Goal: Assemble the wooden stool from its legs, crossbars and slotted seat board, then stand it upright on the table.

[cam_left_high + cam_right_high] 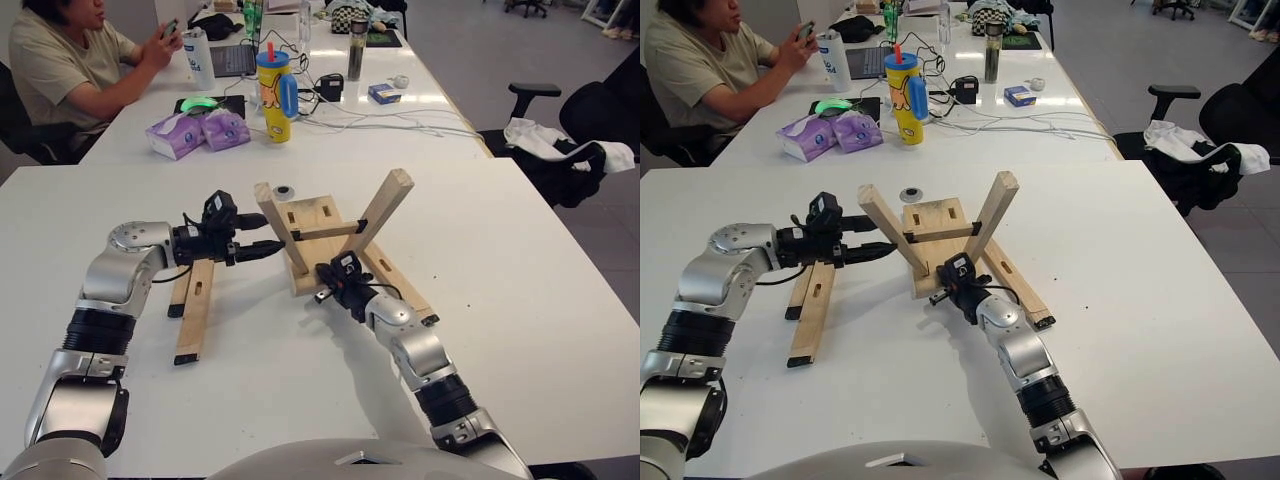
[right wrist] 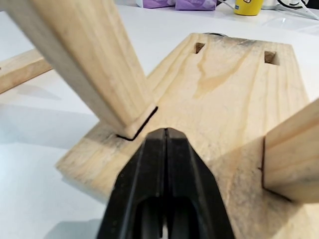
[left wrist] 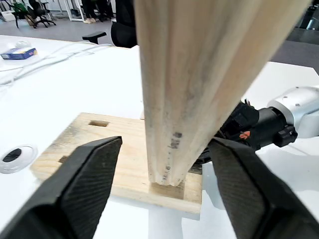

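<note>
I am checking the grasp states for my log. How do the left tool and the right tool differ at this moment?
The left tool is open; the right tool is shut. The left tool's fingers stand either side of a tilted leg, not touching it; the right tool holds nothing. The left tool is partway up that leg; the right tool is low, over the seat board by that leg's foot. Both have black fingers.

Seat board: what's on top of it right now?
Two legs stand tilted in the seat board's near slots, joined by a crossbar; the far slots are empty. The leg ends inside the slots are hidden, and the right gripper covers part of the near edge.
</note>
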Tool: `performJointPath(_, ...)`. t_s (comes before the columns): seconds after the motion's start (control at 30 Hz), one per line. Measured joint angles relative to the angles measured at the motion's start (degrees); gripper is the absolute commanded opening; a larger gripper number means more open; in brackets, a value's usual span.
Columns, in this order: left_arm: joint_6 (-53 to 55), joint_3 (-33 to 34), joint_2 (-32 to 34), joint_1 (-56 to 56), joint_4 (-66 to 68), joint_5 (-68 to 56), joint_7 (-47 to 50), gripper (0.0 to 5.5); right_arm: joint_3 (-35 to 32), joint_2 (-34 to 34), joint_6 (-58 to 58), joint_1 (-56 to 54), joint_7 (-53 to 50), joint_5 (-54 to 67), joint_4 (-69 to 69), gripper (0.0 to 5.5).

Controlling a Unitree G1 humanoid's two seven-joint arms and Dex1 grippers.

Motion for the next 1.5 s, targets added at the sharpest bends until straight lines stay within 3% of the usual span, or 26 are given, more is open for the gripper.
performJointPath(0.13, 4.68, 4.66, 3.26, 3.67, -3.73, -4.30, -2.23, 3.14, -0.76, 0.52, -1.35, -0.56, 0.00, 0.00, 1.33, 0.00)
performJointPath(0.23, 13.70, 14.62, 4.78, 4.71, -9.05, -16.61, -1.68, 2.60, -1.22, 0.54, -2.35, -0.70, 0.04, -0.01, 2.24, 0.00)
performJointPath(0.33, 18.63, 23.41, 2.97, -3.02, -13.11, -29.18, 6.28, 2.09, -1.50, 0.54, -2.97, -0.76, 0.18, -0.01, 2.79, 0.00)
performJointPath(0.43, 18.58, 25.51, -1.83, -12.53, -17.25, -35.26, 16.16, 2.09, -1.45, 0.67, -3.17, -0.92, 0.41, -0.01, 3.09, 0.00)
performJointPath(0.57, 16.27, 21.94, -8.80, -15.90, -19.32, -32.45, 27.62, 2.09, -1.36, 0.69, -3.66, -1.37, 0.84, -0.04, 3.94, 0.00)
performJointPath(0.7, 12.37, 4.71, -10.41, -6.94, -17.58, -16.19, 31.50, 2.09, -1.27, 0.83, -4.28, -2.54, 0.89, -0.03, 4.94, 0.00)
performJointPath(0.8, 5.85, -0.28, -9.52, -6.04, -18.82, -7.51, 34.73, 2.09, -1.16, 0.78, -4.25, -3.39, 0.78, -0.19, 7.15, 0.00)
performJointPath(0.87, 3.71, -1.25, -10.08, -5.87, -18.58, -4.03, 36.77, 2.09, -1.03, 0.78, -4.15, -3.87, 0.77, -0.48, 8.39, 0.00)
performJointPath(0.97, 2.44, 4.11, -12.97, -8.31, -14.71, -2.62, 41.97, 2.09, -0.76, 0.90, -4.19, -4.93, 0.97, -0.53, 9.06, 0.00)
performJointPath(1.17, 0.86, 14.73, -14.03, -25.57, -23.32, -8.63, 48.15, 2.09, -0.74, 0.90, -4.43, -5.29, 1.23, -0.51, 9.17, 0.00)
performJointPath(1.23, 1.47, 12.21, -15.08, -24.43, -25.70, -7.28, 49.42, 2.09, -0.90, 0.90, -4.43, -5.29, 0.87, -0.52, 9.70, 0.00)
performJointPath(1.4, 3.16, -1.30, -16.94, -4.19, -22.94, -0.91, 50.88, 2.09, -0.82, 0.98, -6.54, -5.61, 1.49, -0.16, 9.08, 0.00)
performJointPath(1.5, 0.39, -3.44, -16.95, -3.14, -23.29, 2.69, 52.65, 2.09, -0.67, 0.83, -6.22, -6.03, 1.64, -0.16, 9.73, 0.00)
